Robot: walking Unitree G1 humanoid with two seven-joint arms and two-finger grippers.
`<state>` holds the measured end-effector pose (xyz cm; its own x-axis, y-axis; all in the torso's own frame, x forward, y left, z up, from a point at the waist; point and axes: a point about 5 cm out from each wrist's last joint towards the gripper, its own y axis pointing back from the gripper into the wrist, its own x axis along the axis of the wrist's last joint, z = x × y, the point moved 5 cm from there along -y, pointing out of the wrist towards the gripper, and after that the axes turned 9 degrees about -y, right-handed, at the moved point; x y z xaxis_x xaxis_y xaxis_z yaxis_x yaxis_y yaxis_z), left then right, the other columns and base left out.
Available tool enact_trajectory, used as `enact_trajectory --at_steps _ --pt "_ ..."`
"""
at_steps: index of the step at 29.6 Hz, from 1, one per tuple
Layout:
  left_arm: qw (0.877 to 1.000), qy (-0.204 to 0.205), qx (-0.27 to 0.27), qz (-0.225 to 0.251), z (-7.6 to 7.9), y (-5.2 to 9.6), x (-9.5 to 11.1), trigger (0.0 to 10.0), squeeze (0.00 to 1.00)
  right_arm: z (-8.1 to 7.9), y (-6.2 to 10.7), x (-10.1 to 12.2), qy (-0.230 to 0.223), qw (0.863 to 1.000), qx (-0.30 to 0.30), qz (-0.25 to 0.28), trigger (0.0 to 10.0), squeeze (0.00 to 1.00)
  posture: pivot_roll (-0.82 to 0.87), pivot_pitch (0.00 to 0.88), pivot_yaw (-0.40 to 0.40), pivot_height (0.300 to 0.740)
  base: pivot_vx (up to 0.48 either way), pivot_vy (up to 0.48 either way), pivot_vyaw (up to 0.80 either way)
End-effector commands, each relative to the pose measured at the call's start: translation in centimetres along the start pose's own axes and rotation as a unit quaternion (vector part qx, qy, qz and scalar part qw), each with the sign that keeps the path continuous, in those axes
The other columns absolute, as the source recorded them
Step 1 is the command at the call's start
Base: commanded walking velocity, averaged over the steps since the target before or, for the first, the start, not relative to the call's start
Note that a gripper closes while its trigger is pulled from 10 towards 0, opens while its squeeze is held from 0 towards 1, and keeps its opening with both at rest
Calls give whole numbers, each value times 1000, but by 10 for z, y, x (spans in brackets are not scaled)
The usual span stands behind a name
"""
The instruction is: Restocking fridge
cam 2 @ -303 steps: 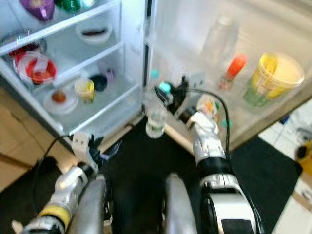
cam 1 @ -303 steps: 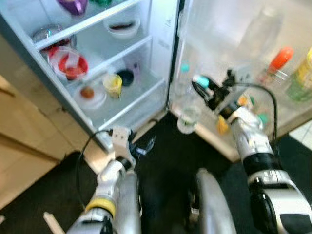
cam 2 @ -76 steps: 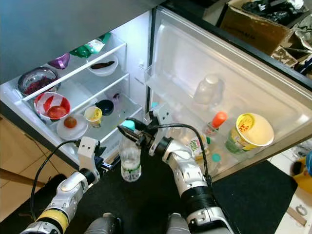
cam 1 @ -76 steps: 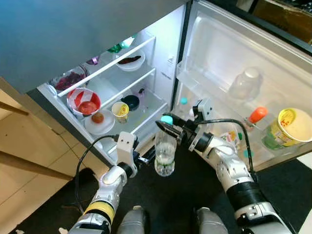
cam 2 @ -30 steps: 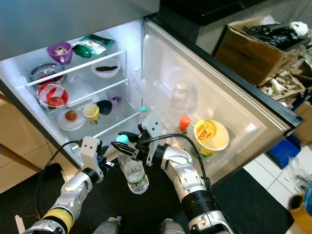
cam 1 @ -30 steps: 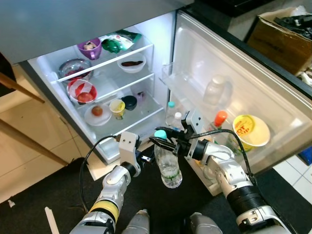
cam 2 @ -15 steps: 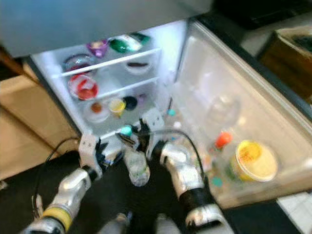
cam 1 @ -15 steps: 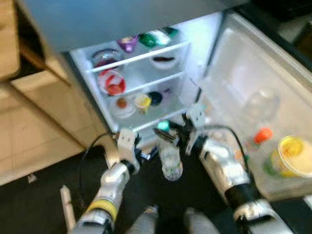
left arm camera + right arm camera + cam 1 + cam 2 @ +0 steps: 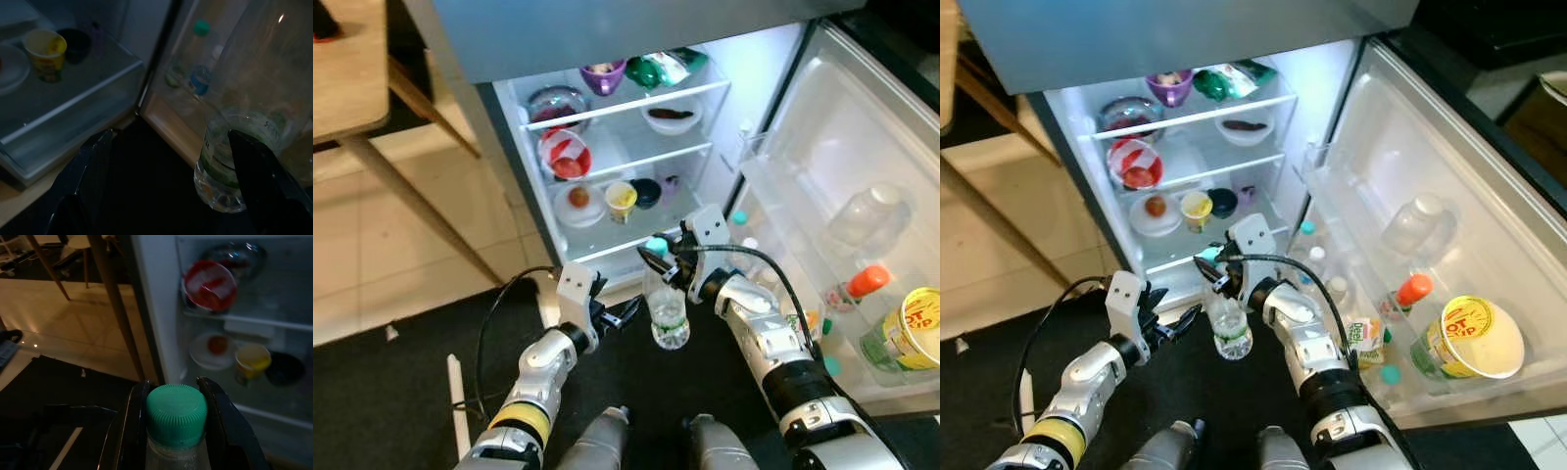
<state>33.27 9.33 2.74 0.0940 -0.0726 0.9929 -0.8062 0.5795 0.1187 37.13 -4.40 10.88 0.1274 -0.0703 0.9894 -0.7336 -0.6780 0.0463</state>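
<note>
A clear plastic water bottle (image 9: 668, 315) with a teal cap (image 9: 656, 245) hangs upright over the black mat in front of the open fridge (image 9: 607, 117). My right gripper (image 9: 657, 258) is shut on its neck just under the cap; in the right wrist view the two fingers (image 9: 131, 431) flank the cap (image 9: 176, 412). My left gripper (image 9: 626, 313) is open, just to the left of the bottle's lower body and apart from it. In the left wrist view the bottle's base (image 9: 227, 166) sits between the spread fingers (image 9: 90, 178).
The fridge shelves hold a red bowl (image 9: 565, 157), a plate with a fruit (image 9: 578, 201), a yellow cup (image 9: 621, 199) and a dark bowl (image 9: 647, 191). The open door's rack (image 9: 1400, 392) carries bottles, an orange-capped one (image 9: 1411, 290) and a yellow tub (image 9: 1474, 338). A wooden table leg (image 9: 416, 122) stands at left.
The camera has swung, so the fridge interior now sits more central and sharp. My right gripper still holds the bottle by its neck, and the left gripper stays open beside it.
</note>
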Motion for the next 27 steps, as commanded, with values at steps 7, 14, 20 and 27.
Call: enact_trajectory --at_steps 7,14,20,27 --pt "1000 4 -19 0 7 1 -1 10000 0 14 6 -11 1 999 -35 -24 10000 0 -5 243 -17 740 0 0 0" --pt "1000 -8 -28 13 6 0 7 10000 0 24 5 -8 -2 998 -62 -20 10000 0 -4 253 -19 740 0 0 -704" --pt "998 -28 -22 47 -7 -2 30 10000 0 21 2 0 2 998 -56 -3 10000 0 -2 283 -18 740 0 0 0" --pt "995 -61 -14 81 -24 0 60 10000 0 20 0 11 -4 998 -63 29 10000 0 7 320 -9 740 0 0 0"
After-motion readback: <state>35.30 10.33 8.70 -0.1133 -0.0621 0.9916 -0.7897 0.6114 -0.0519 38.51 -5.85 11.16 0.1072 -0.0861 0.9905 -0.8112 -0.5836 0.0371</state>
